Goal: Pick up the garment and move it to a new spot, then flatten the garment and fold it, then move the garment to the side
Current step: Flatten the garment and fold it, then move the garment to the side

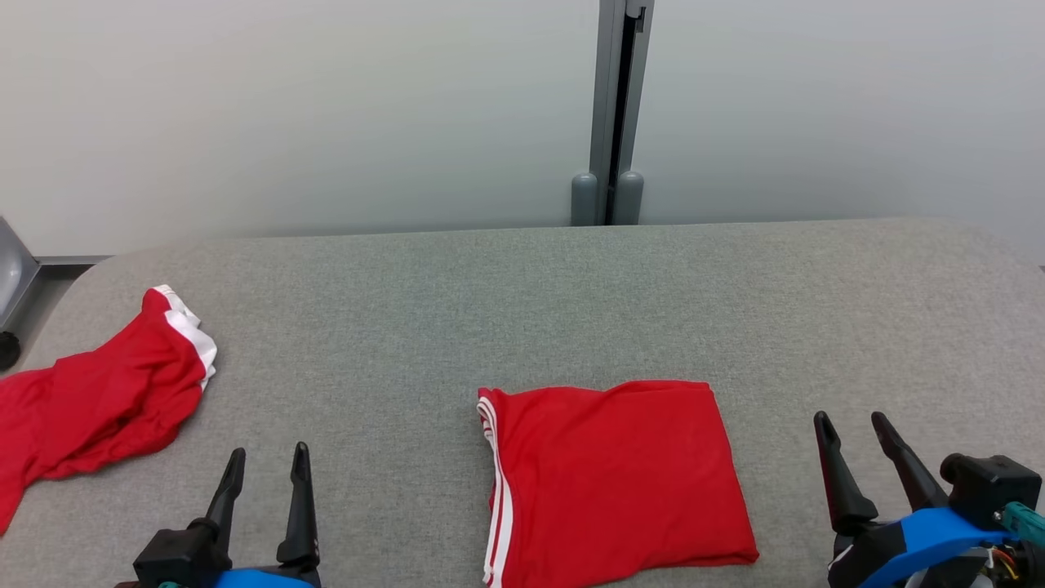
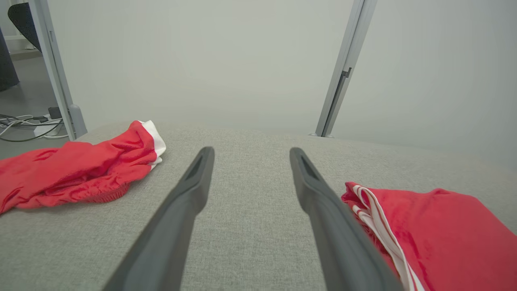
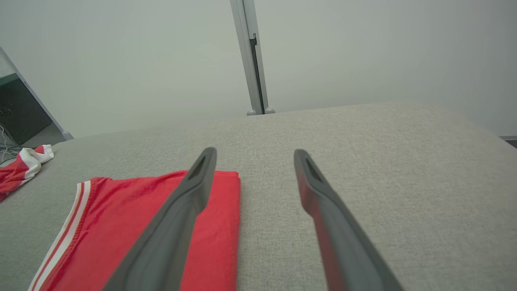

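A red folded garment [image 1: 612,482] of soft cloth, with thin white stripes down its left edge, lies flat on the big grey cloth table [image 1: 522,302]. It sits in the middle of the near side, between the two grippers. Nothing is touching it.

The left gripper [image 1: 269,449] is at the bottom left, near the striped edge but apart from it. Its two long dark fingers are spread apart and there is nothing between them. In the left wrist view they point over bare table, and the striped edge is just beside the finger on the right.

The right gripper [image 1: 849,416] is at the bottom right, near the plain edge of the red folded garment. Its fingers are spread apart too and hold nothing. In the right wrist view one finger [image 3: 177,218] crosses in front of the red cloth.

A red crumpled garment [image 1: 98,400] with a white band lies at the far left of the table, well apart from the folded one.

A grey metal post [image 1: 616,114] stands by the pale wall behind the table
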Available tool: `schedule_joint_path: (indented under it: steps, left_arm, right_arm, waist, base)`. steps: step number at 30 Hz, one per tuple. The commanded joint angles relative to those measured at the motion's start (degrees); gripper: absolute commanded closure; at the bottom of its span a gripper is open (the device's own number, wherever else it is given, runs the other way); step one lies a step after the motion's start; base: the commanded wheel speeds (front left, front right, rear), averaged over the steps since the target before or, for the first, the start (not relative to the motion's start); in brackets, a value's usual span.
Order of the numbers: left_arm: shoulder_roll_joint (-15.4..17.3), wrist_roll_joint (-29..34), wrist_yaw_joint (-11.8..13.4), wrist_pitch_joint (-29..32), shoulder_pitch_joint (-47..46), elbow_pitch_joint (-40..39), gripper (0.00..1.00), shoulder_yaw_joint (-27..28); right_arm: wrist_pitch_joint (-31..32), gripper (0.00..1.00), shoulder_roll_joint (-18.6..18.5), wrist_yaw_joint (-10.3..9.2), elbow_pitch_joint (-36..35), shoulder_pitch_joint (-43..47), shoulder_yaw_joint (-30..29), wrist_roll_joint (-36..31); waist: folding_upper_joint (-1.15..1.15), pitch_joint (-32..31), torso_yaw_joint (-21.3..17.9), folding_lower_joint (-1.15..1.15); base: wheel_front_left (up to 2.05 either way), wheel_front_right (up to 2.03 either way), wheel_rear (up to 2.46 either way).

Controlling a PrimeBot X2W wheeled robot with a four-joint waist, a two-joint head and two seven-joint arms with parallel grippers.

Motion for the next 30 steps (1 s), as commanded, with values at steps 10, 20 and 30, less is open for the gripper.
schedule_joint_path:
  steps: [10, 20, 30]
  left_arm:
    - [0.49, -0.96, 0.30, 0.18, 0.93, 0.88, 0.00, -0.02]
    - [0.87, -1.41, 0.04, -0.39, -0.39, 1.66, 0.00, -0.20]
    - [0.93, -1.56, -0.54, -1.24, -1.91, 2.46, 0.00, -0.51]
  right_arm:
    - [-0.27, 0.00, -0.56, 0.01, 1.75, -0.12, 0.67, -0.05]
    - [0.23, 0.00, -0.12, 0.01, 2.56, -0.91, 0.52, -0.92]
    - [6.90, 0.00, -1.75, 0.01, 3.59, -5.99, 2.37, -0.57]
  waist:
    - [0.00, -0.50, 0.63, 0.00]
    - [0.00, -0.20, 0.77, 0.00]
    - [0.00, 1.02, 1.35, 0.00]
  base:
    - [0.00, 0.00, 0.00]
    - [0.00, 0.00, 0.00]
    - [0.00, 0.00, 0.00]
